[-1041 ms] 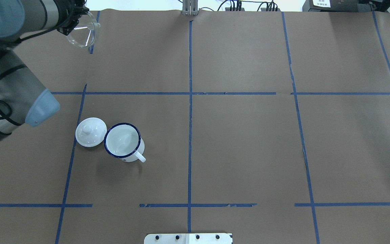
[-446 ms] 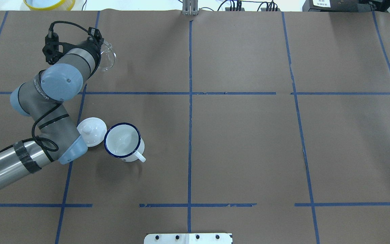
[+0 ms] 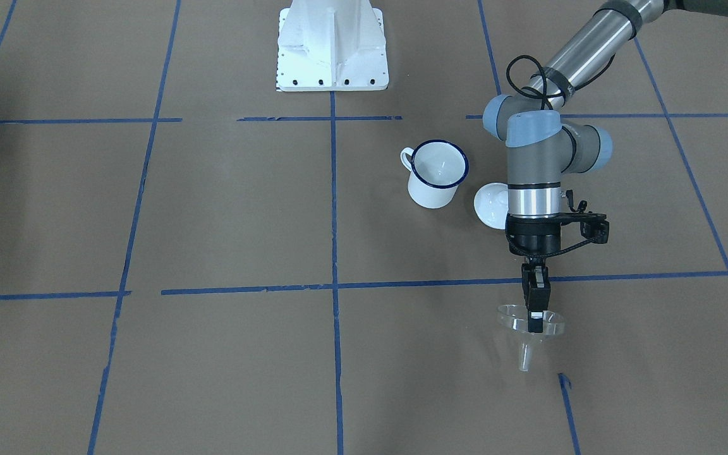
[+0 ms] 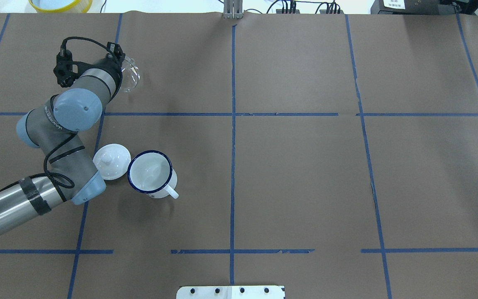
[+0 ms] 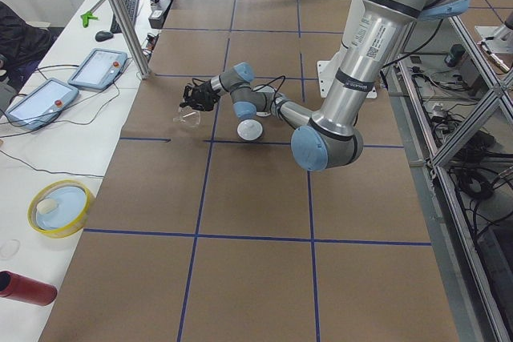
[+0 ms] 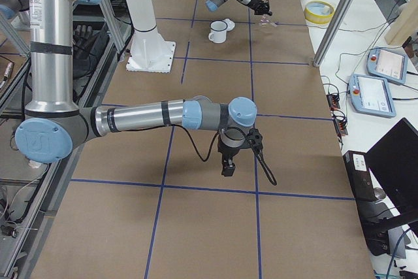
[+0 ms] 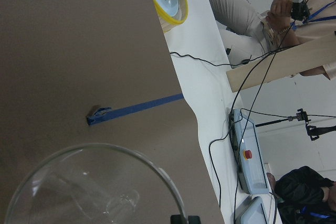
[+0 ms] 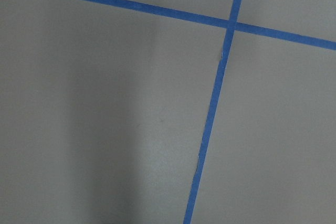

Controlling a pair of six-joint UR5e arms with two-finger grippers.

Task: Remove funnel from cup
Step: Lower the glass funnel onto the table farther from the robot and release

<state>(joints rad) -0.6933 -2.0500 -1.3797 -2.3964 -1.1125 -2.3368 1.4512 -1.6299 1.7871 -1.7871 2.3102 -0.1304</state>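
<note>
The clear funnel (image 3: 518, 321) hangs tipped, spout toward the table's far edge, low over the brown table, far from the cup; I cannot tell whether its spout touches. My left gripper (image 3: 536, 323) is shut on its rim. The funnel also shows in the overhead view (image 4: 131, 77) and fills the bottom of the left wrist view (image 7: 79, 192). The white cup (image 3: 438, 174) with a blue rim stands upright with nothing in it (image 4: 152, 173). My right gripper (image 6: 227, 166) shows only in the right side view, low over the table, and I cannot tell whether it is open or shut.
A round white lid with a knob (image 4: 111, 161) lies against the cup's side, partly behind my left arm in the front view (image 3: 489, 203). A yellow bowl (image 4: 59, 4) sits beyond the table's far edge. The white robot base (image 3: 332, 47) stands at the robot's side.
My left arm has come down from higher up, carrying the funnel down close to the table at the far left. The cup and lid have not moved.
</note>
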